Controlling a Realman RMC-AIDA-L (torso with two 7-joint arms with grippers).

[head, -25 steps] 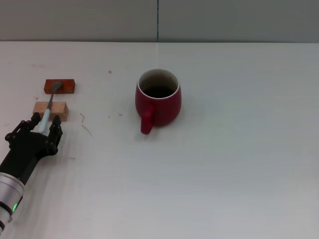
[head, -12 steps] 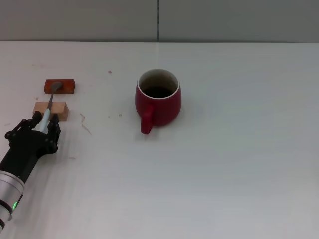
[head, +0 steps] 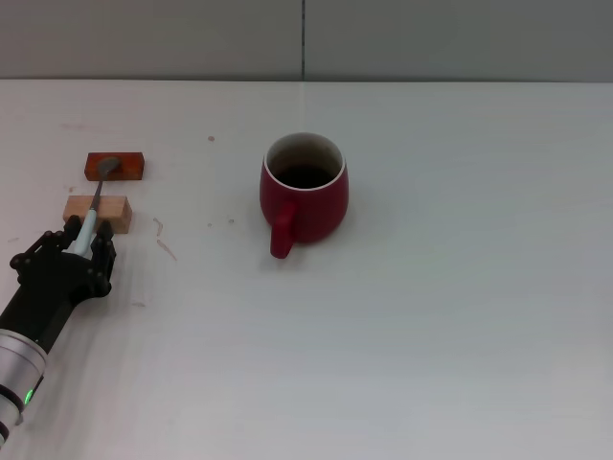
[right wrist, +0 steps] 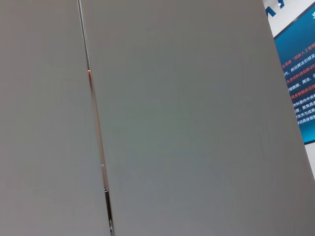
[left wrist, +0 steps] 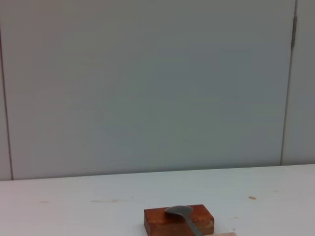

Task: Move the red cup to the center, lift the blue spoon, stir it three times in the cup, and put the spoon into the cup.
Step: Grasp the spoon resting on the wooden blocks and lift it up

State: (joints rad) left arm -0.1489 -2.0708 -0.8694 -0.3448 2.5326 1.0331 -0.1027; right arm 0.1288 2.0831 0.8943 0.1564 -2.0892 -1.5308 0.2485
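Note:
The red cup (head: 305, 189) stands upright near the table's middle in the head view, with its handle toward me. The blue spoon (head: 90, 222) lies at the left. Its grey bowl rests on an orange-red block (head: 115, 167) and its pale handle crosses a pale wooden block (head: 97, 212). My left gripper (head: 84, 245) sits at the near end of the handle, fingers closed in on it. The left wrist view shows the spoon's bowl (left wrist: 180, 212) on the orange-red block (left wrist: 162, 222). The right gripper is out of view.
The white table (head: 431, 316) stretches wide to the right and front of the cup. A grey wall (head: 306, 38) runs along its far edge. The right wrist view shows wall panels and part of a blue sign with text.
The left gripper's fingers, spread on either side of the spoon handle a second ago, have closed in on it. The spoon and the cup have not moved.

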